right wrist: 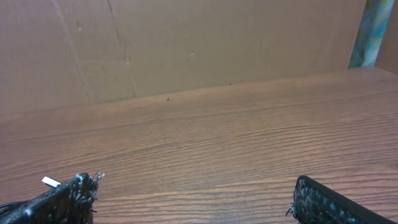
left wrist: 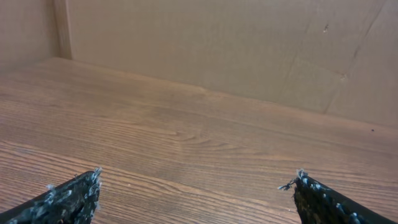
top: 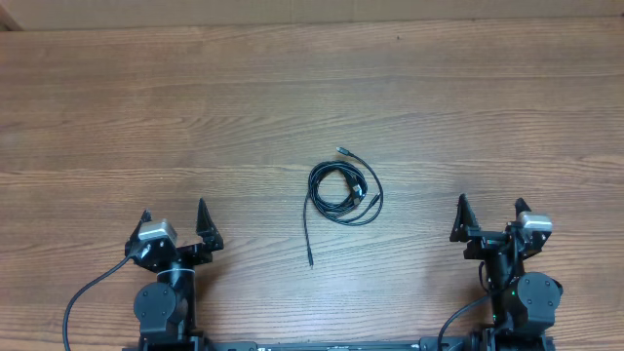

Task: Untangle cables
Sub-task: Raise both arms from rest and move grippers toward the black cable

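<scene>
Fingers of the left tool [top: 175, 210] stand spread wide, and those of the right tool [top: 490, 202] likewise, both at the near edge of the worktop [top: 195, 97]. Between them, well apart from either, the cables [top: 343, 192] lie in a loose coil, one straight tail pointing toward the robot.

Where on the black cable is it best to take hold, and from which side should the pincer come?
Probably best: grip the straight tail of the cable, between coil and robot, coming down from above. It lies alone and flat, while the coil's loops overlap.
</scene>
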`<state>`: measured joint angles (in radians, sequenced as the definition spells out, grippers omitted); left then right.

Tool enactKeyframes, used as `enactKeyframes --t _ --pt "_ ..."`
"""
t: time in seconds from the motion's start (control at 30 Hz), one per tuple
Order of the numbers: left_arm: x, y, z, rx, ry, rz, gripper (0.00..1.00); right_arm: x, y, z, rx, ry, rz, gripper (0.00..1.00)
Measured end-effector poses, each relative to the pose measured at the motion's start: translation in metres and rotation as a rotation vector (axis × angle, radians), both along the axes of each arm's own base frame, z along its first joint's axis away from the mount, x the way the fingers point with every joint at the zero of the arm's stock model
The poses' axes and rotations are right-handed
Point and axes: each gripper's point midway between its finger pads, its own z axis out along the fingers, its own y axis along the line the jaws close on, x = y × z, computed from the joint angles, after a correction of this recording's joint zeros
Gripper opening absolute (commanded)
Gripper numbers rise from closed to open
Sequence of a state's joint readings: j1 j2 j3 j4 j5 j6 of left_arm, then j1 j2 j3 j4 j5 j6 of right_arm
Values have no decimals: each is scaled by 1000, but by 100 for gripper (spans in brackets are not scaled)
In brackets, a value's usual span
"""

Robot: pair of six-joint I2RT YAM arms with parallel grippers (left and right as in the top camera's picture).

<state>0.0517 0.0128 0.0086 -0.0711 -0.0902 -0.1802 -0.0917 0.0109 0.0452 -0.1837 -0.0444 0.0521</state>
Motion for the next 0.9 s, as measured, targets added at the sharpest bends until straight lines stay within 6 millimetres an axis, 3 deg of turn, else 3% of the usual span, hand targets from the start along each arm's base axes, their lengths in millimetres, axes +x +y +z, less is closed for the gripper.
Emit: enactKeyframes --t 0.13,0.27,0.9 --pt "0 0 0 0 0 0 100 -2 33 5 149 -10 184 100" --pt "0 0 0 0 0 0 99 -6 52 5 227 5 287 100" --pt "0 0 0 0 0 0 100 -10 64 6 284 20 359 100"
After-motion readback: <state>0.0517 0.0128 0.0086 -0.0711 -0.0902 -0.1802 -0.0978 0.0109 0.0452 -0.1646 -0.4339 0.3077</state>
